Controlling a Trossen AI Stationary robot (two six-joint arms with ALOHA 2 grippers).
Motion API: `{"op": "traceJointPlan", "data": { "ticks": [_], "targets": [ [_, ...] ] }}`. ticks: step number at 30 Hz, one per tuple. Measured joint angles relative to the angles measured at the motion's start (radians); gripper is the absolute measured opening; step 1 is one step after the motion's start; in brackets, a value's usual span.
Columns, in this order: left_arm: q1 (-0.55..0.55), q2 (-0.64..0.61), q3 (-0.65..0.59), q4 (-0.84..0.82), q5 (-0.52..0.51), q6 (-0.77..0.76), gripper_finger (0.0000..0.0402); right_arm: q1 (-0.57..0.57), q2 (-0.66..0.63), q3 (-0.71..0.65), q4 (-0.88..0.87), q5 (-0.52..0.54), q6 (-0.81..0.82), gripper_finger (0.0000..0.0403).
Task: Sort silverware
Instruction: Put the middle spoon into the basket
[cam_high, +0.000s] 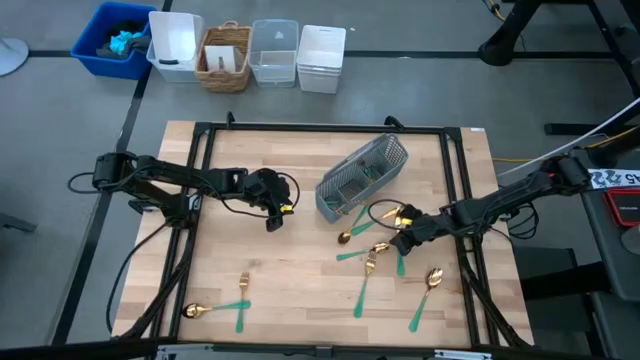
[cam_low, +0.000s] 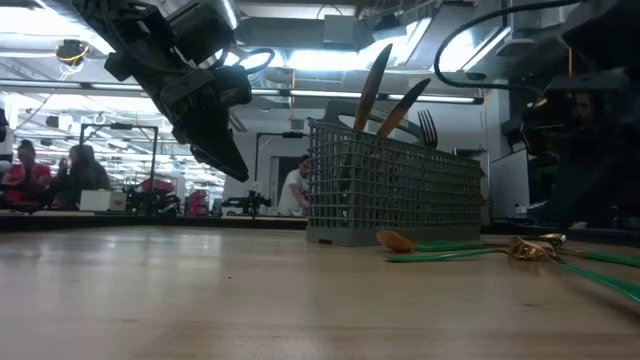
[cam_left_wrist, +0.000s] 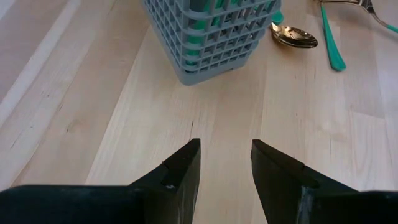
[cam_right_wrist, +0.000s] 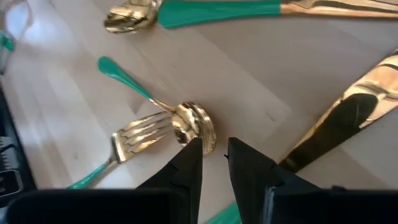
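The step in hand looks like a pick from the loose silverware (cam_high: 385, 252) near the wire caddy (cam_high: 362, 176). The right gripper (cam_right_wrist: 214, 155) hangs low over a small spoon (cam_right_wrist: 194, 127), whose gold bowl lies just ahead of the fingertips and a little to one side. To do it well, centre the gap on the spoon's thin neck or teal handle rather than the slippery bowl, and keep clear of the fork (cam_right_wrist: 140, 138) whose tines touch or nearly touch the bowl — I cannot tell which. A knife (cam_right_wrist: 348, 118) lies close on the other side.

The right fingers (cam_right_wrist: 186, 163) stand slightly apart, holding nothing. The left gripper (cam_left_wrist: 225, 162) waits, parted and empty — the caddy straight ahead of its tips.
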Motion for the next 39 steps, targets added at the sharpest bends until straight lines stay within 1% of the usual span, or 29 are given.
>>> {"op": "traceJointPlan", "data": {
  "ticks": [3, 11, 19, 21, 25, 26, 31, 33, 36, 39],
  "targets": [
    [0.000, 0.000, 0.000, 0.000, 0.000, 0.000, 0.0131, 0.000, 0.033, 0.000, 0.008, -0.005, 0.000, 0.0081],
    [0.000, 0.000, 0.000, 0.000, 0.000, 0.010, 0.0131, 0.000, 0.157, 0.000, 0.154, -0.020, -0.004, 0.0081],
    [0.000, 0.000, 0.000, -0.003, 0.000, 0.010, 0.0131, 0.000, 0.261, 0.002, 0.225, -0.054, 0.003, 0.0075],
    [0.000, 0.000, 0.000, -0.003, 0.000, 0.010, 0.0131, 0.000, 0.264, 0.002, 0.241, -0.048, -0.002, 0.0062],
    [0.000, 0.000, 0.000, -0.003, 0.000, 0.009, 0.0131, 0.000, 0.267, 0.001, 0.286, -0.047, -0.031, 0.0016],
    [0.000, 0.000, 0.000, -0.003, 0.000, 0.008, 0.0131, 0.000, 0.266, 0.001, 0.291, -0.047, -0.032, 0.0011],
    [0.000, 0.000, 0.000, -0.006, 0.000, 0.008, 0.0131, -0.001, 0.264, 0.001, 0.321, -0.047, -0.032, 0.0020],
    [0.000, 0.000, 0.000, -0.008, 0.000, 0.014, 0.0131, -0.001, 0.257, 0.000, 0.332, -0.049, -0.038, 0.0014],
    [0.001, 0.000, 0.000, -0.008, 0.000, 0.040, 0.0131, -0.001, 0.226, 0.000, 0.334, -0.077, -0.079, 0.0007],
    [0.006, 0.000, 0.000, -0.010, 0.000, 0.039, 0.0131, -0.001, 0.172, 0.000, 0.327, -0.081, -0.083, 0.0012]
  ]
}}
